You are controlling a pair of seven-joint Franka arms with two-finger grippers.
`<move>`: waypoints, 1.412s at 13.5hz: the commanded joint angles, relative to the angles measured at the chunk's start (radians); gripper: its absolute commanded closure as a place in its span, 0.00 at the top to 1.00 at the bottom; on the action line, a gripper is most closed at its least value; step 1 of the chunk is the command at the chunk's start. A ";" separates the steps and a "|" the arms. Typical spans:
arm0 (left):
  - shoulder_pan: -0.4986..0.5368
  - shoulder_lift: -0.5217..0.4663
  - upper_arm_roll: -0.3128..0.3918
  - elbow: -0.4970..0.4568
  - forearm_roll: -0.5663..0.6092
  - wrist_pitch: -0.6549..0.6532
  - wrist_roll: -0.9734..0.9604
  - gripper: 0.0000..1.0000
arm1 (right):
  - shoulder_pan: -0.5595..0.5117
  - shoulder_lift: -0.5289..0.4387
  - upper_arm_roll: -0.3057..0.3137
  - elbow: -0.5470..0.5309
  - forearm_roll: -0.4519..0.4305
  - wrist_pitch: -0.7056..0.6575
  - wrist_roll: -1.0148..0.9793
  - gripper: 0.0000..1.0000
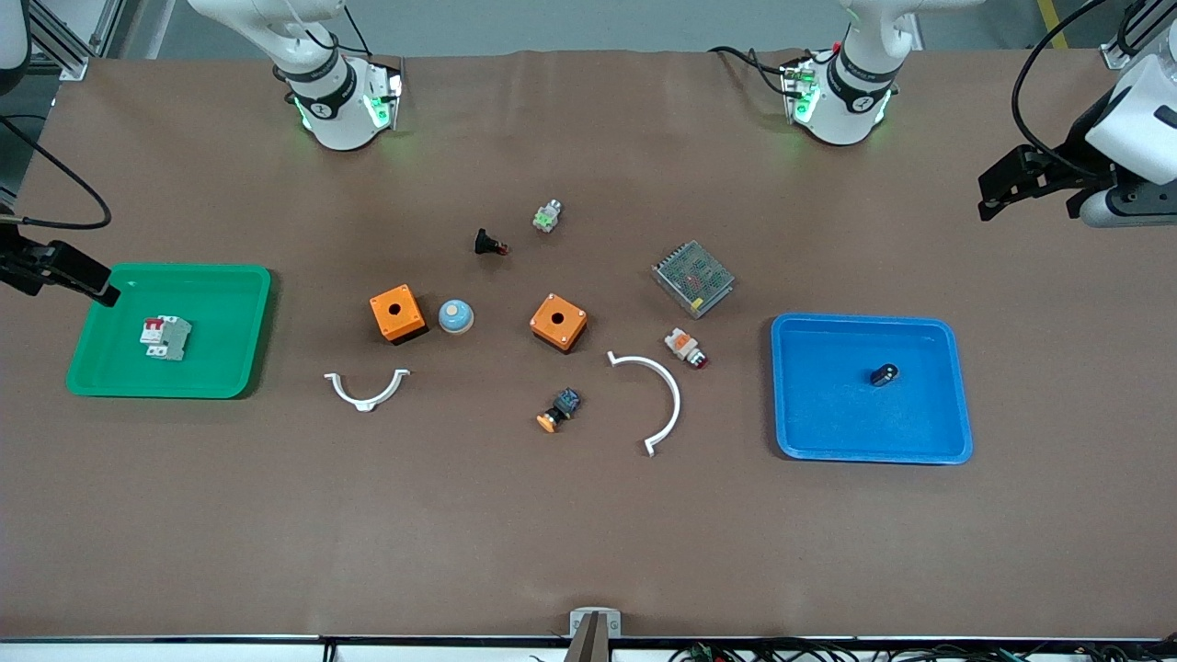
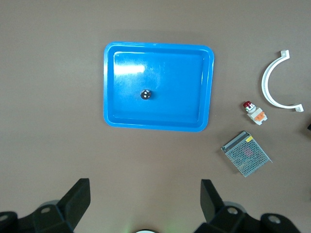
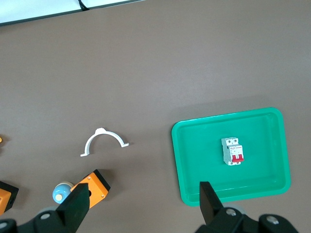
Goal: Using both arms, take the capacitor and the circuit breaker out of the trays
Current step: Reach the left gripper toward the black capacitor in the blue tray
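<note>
A: In the green tray [image 1: 230, 368], at the right arm's end of the worktop [image 1: 588, 542], the circuit breaker [image 1: 165, 337] lies flat with its red levers showing; in the blue tray [image 1: 919, 450], at the left arm's end, sits the capacitor [image 1: 885, 374], a small dark cylinder near the tray's middle.

B: So nothing has been lifted out yet?

A: No. Both parts rest inside their trays. I'd judge this as the approach step, before any descent.

B: Where are the hands?

A: The right gripper [image 1: 87, 280] hangs over the green tray's rim, fingers [image 3: 77, 206] spread wide with nothing between them. The left gripper [image 1: 1021, 179] is up over bare worktop, well apart from the blue tray, fingers [image 2: 77, 199] likewise spread and empty.

B: What does the next move need?

A: Each arm should centre over its part and come down. The capacitor is tiny and round, so it may roll; the fingers should straddle its sides squarely. The breaker's blocky body looks easier to pinch across its narrow width.

B: Any clutter in the way?

A: The orange boxes [image 1: 397, 313] and white curved clips [image 1: 368, 391] lie mid-worktop, clear of both trays.
</note>
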 commanded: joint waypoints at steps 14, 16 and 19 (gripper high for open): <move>0.034 0.170 0.006 -0.296 0.087 0.462 0.020 1.00 | -0.056 0.028 0.001 0.020 0.004 -0.008 -0.009 1.00; 0.071 0.208 0.003 -0.383 0.089 0.614 0.020 1.00 | -0.059 0.031 0.000 0.019 0.004 -0.008 -0.008 1.00; 0.077 0.289 0.001 -0.492 0.087 0.840 0.020 0.99 | -0.062 0.032 0.000 0.019 0.001 -0.005 -0.009 1.00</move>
